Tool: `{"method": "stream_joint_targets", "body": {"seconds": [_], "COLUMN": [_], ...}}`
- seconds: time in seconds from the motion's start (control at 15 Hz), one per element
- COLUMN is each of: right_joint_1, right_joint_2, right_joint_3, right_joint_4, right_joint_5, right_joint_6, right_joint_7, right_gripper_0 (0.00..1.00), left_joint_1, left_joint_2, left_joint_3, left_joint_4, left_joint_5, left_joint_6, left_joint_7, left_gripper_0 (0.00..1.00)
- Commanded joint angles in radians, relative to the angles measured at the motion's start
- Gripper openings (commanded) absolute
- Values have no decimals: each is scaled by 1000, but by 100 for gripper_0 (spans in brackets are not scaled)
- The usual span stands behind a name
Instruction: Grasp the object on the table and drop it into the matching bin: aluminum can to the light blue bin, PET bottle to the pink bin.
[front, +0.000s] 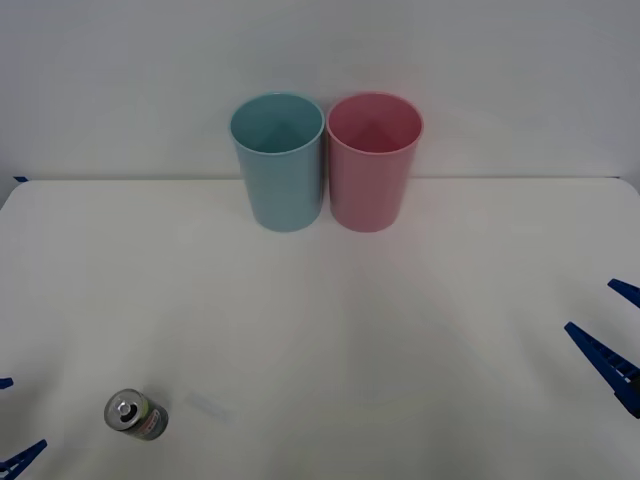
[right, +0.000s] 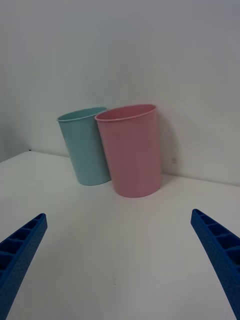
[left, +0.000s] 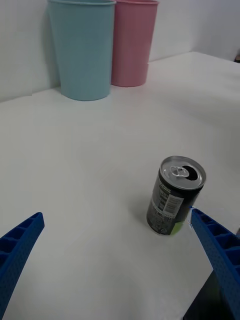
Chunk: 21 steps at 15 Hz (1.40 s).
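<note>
Nearby, the left tool (left: 117, 265) hangs low over the white surface (front: 400, 330) at its near left corner, fingers spread wide apart. The aluminum can (front: 136, 414) stands upright just beside one finger, apart from it, its opened silver top facing up. The right tool (right: 120, 260) sits at the surface's right edge, fingers likewise apart and holding nothing. Farther back, the light blue bin (front: 280, 165) and the pink bin (front: 372, 165) stand upright side by side, touching, against the wall.
</note>
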<state>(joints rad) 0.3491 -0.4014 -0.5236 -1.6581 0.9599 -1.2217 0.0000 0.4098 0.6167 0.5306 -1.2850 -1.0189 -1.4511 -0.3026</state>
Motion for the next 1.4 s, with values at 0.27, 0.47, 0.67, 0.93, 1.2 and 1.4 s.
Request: {"method": "stream_joint_targets", "body": {"seconds": [0.27, 0.47, 0.67, 0.93, 1.2, 1.4], "right_joint_1": [0, 0, 0, 0, 0, 0], "right_joint_2": [0, 0, 0, 0, 0, 0], "right_joint_3": [0, 0, 0, 0, 0, 0], "right_joint_4": [0, 0, 0, 0, 0, 0], "right_joint_5": [0, 0, 0, 0, 0, 0], "right_joint_6": [0, 0, 0, 0, 0, 0], "right_joint_7": [0, 0, 0, 0, 0, 0], "right_gripper_0": [100, 100, 100, 100, 100, 100], "left_joint_1": [-22, -29, -43, -97, -115, -128], "left_joint_2": [17, 20, 20, 11, -51, -95], "left_joint_3": [-89, -141, -192, -261, -267, -265], "left_joint_4": [124, 144, 185, 283, 305, 305], "left_joint_5": [34, 60, 86, 125, 126, 125], "left_joint_6": [-25, -23, -14, -11, 2, 14], "left_joint_7": [-173, -191, -268, -357, -355, -359], "left_gripper_0": [100, 100, 100, 100, 100, 100]}}
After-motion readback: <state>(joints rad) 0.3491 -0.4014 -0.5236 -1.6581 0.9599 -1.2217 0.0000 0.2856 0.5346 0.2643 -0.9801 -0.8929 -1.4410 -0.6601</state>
